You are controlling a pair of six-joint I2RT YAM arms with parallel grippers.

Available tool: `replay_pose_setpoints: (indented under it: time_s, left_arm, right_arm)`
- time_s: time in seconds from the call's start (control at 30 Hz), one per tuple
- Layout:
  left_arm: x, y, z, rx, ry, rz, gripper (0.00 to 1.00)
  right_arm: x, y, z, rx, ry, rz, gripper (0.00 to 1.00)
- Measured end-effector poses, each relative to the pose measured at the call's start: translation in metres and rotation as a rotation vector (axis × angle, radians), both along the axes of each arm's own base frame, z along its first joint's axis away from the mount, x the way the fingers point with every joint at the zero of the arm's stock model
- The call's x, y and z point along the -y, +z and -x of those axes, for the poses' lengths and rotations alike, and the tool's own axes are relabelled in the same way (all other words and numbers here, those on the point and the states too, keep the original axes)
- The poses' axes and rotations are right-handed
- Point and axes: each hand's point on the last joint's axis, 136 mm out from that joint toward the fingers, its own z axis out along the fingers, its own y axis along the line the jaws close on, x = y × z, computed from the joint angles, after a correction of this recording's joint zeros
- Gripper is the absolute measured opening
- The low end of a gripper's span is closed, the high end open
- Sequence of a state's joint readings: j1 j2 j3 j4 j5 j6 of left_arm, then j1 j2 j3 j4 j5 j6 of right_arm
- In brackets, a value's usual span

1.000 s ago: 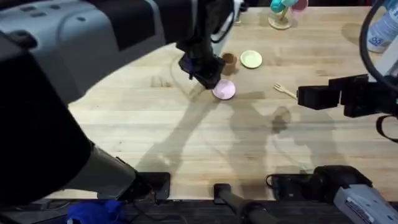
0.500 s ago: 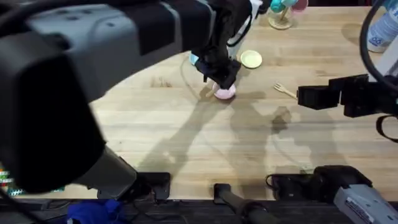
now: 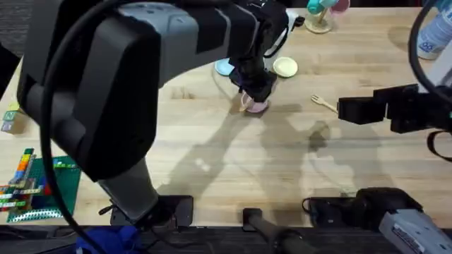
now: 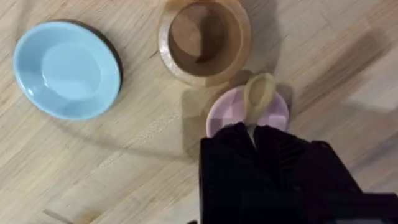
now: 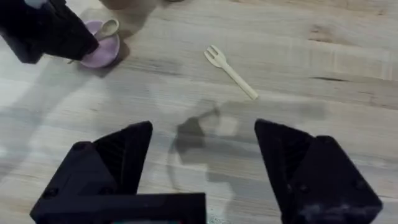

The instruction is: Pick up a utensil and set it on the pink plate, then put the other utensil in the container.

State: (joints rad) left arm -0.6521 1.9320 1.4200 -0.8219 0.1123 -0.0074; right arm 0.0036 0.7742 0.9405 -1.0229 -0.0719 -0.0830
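From the overhead view I have the left arm stretched far up the table, its gripper [image 3: 256, 90] sitting right over the pink plate [image 3: 258, 107] just above the centre of the frame. In the left wrist view the two black fingers [image 4: 231, 138] are pressed close together on the handle of the wooden spoon [image 4: 258, 93], and the spoon's oval bowl lies over the pink plate. The brown wooden cup [image 4: 204, 40] stands just beside the plate, its rim near the spoon's bowl, and it looks empty inside. A light blue plate [image 4: 66, 68] sits apart from both, toward the upper left of that view. Overhead, a pale yellow plate [image 3: 285, 67] lies just to the right of the left gripper.

My right gripper [image 5: 202, 158] hangs over bare table at the right side of the overhead frame, its fingers spread wide apart with nothing between them. The wooden fork [image 5: 231, 71] lies flat on the table [image 5: 323, 74], prongs toward the upper left of the right wrist view, well apart from the pink plate.
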Motion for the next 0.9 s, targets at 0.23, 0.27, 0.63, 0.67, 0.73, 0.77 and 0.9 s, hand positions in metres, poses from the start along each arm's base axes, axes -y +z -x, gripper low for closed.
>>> replay_pose_setpoints:
  time_s: [0.23,0.27,0.63,0.67,0.73,0.77,0.9]
  left_arm:
    - [0.000,0.000,0.000,0.001,-0.007,-0.001,0.267]
    - [0.000,0.000,0.000,0.001,-0.008,-0.001,0.276]
    - [-0.004,0.003,0.005,-0.023,-0.016,-0.021,0.295]
    - [-0.003,0.005,0.004,-0.020,-0.017,-0.019,0.295]
    - [-0.001,0.011,0.002,-0.013,-0.019,-0.015,0.295]
    - [-0.001,0.013,0.001,-0.009,-0.019,-0.012,0.295]
    - [-0.005,0.020,0.006,-0.020,-0.022,-0.021,0.305]
  right_arm:
    - [0.000,0.000,0.000,0.000,0.000,0.000,0.997]
    - [0.000,0.000,0.000,0.000,0.000,0.000,0.997]
    - [0.000,0.000,0.000,0.000,0.000,0.000,0.998]
    - [0.000,0.000,0.000,0.000,0.000,0.000,0.998]
    - [0.000,0.000,0.000,0.000,0.000,0.000,0.998]
    - [0.000,0.000,0.000,0.000,0.000,0.000,0.998]
    - [0.000,0.000,0.000,0.000,0.000,0.000,0.998]
